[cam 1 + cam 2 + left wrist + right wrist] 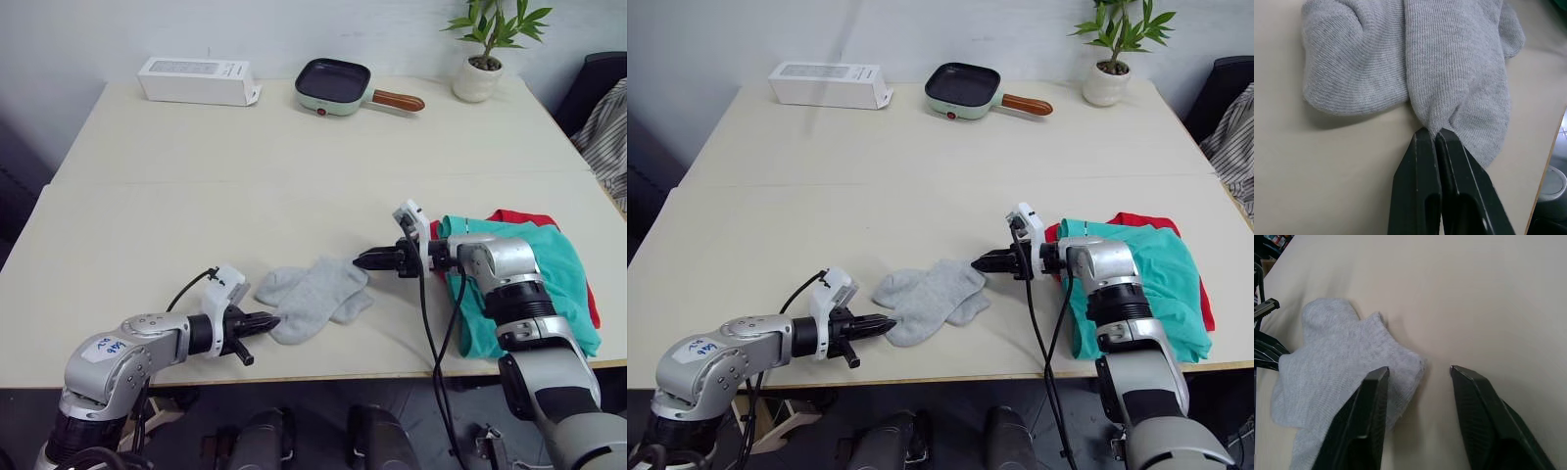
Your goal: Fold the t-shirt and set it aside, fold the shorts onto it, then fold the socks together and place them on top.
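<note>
The light grey socks [313, 297] lie overlapping near the table's front edge. My left gripper [268, 320] is shut on the near edge of the socks [1449, 88], pinching the knit between its fingertips. My right gripper [364, 260] hovers open just right of the socks [1337, 377], one finger [1369, 411] over their far end. Folded teal-green shorts [549, 274] lie at the right on the red t-shirt [519, 217], whose edges peek out beneath.
At the table's far side stand a white box [196, 80], a small green pan [338, 86] with a wooden handle and a potted plant [482, 49]. Striped cloth [607, 137] hangs at the far right, off the table.
</note>
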Tool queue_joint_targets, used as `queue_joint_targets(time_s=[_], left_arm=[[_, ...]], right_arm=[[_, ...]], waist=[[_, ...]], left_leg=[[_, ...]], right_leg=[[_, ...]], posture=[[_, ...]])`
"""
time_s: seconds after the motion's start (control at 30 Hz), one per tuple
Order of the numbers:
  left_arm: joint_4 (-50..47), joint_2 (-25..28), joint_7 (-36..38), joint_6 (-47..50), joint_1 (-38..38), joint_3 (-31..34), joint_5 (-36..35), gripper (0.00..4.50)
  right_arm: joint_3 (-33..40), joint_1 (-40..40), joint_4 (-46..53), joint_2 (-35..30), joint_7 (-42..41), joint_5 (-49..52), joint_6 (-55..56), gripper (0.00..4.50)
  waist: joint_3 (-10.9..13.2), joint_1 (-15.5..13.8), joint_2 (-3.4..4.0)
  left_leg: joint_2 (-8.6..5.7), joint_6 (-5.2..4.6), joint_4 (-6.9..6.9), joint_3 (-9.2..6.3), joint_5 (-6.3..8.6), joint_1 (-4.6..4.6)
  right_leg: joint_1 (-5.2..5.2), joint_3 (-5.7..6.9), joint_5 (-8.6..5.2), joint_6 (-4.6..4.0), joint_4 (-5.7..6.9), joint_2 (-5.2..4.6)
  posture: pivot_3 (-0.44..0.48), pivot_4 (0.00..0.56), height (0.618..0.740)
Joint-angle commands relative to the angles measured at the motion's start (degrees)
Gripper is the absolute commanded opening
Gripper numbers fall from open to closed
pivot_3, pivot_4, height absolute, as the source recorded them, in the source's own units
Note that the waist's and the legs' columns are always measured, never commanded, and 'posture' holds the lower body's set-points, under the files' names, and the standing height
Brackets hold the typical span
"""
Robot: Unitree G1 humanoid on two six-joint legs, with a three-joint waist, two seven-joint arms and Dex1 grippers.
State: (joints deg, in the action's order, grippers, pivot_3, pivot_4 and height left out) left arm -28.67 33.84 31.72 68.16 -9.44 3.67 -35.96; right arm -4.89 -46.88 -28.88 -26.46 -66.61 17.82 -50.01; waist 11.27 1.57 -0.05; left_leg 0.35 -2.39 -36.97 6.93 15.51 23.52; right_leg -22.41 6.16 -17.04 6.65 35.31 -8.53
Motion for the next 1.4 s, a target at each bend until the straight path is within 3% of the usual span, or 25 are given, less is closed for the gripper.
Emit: queue_joint_targets(time_s=[0.03,0.1,0.27,0.4,0.67,0.83,0.97,1.13,1.4], left_arm=[[-0.6,0.5,-0.1,0.1,0.0,-0.9,-0.5,0.0],[-0.7,0.8,0.1,0.0,0.0,-1.2,-0.4,0.0],[-0.8,1.4,1.2,-0.8,0.2,-0.5,-1.0,0.0],[-1.0,3.2,3.5,-1.3,0.1,3.7,-3.2,0.0],[0.9,12.4,12.8,-5.4,-3.0,8.8,-6.5,0.0],[10.0,18.6,20.8,-13.1,-9.1,2.6,-1.3,0.0],[19.3,20.3,28.4,-16.8,-16.6,-4.5,1.9,0.0],[30.8,18.7,36.4,-21.9,-26.0,-13.1,8.0,0.0],[41.7,13.4,42.1,-27.0,-34.5,-18.9,14.3,0.0]], right_arm=[[0.0,0.3,3.2,1.3,0.6,1.6,0.0,0.64],[0.4,0.6,3.8,1.6,1.1,2.0,0.3,0.05],[1.6,2.3,7.0,0.8,-0.2,3.7,1.1,0.05],[5.6,4.8,13.6,-0.4,0.7,7.4,0.8,0.05],[12.7,14.8,31.5,-1.3,6.2,15.5,-2.3,0.05],[15.2,23.8,42.6,2.3,14.3,19.6,-2.9,0.05],[13.5,31.5,49.3,5.0,18.5,19.2,0.8,0.05],[10.5,37.9,53.0,5.6,21.9,16.6,5.8,0.05],[9.7,42.1,53.3,6.3,26.2,15.4,11.4,0.05]], waist=[[0.0,0.0,0.0],[0.0,0.0,-0.01],[0.0,0.0,-0.01],[0.0,0.0,-0.01],[0.0,-0.1,-0.01],[0.0,-0.3,0.0],[0.0,-0.4,0.0],[0.0,-0.4,-0.02],[0.0,-0.2,-0.09]], left_leg=[[0.0,0.0,0.0,0.01,0.0,0.01],[0.0,0.0,-0.03,0.01,0.0,0.0],[0.01,0.01,0.0,0.02,0.01,0.0],[0.02,0.01,0.0,0.02,0.01,0.14],[0.08,0.02,-0.01,-0.02,0.01,0.3],[0.08,0.03,-0.01,0.0,0.02,0.41],[0.09,0.03,0.01,0.01,0.02,0.49],[0.04,-0.06,-0.04,0.22,-0.04,0.64],[0.02,-0.48,-0.13,0.35,-0.28,0.66]], right_leg=[[-0.01,-0.01,0.0,0.0,0.01,0.0],[-0.01,-0.01,0.0,0.0,0.03,0.0],[-0.05,-0.03,0.0,0.0,0.06,0.0],[-0.15,-0.03,0.0,0.0,0.05,0.0],[-0.26,-0.04,0.0,-0.01,-0.04,0.01],[-0.33,0.0,0.0,-0.01,-0.14,0.04],[-0.41,0.03,0.0,-0.02,-0.15,0.07],[-0.72,0.24,0.0,-0.01,0.24,0.37],[-0.9,0.08,0.02,0.02,0.34,0.38]], posture=[[0.0,0.15,0.74],[0.0,0.15,0.74],[0.0,0.15,0.74],[0.0,0.15,0.74],[0.0,0.15,0.74],[0.0,0.15,0.74],[0.0,0.15,0.74],[0.0,0.15,0.74],[0.0,0.15,0.74]])
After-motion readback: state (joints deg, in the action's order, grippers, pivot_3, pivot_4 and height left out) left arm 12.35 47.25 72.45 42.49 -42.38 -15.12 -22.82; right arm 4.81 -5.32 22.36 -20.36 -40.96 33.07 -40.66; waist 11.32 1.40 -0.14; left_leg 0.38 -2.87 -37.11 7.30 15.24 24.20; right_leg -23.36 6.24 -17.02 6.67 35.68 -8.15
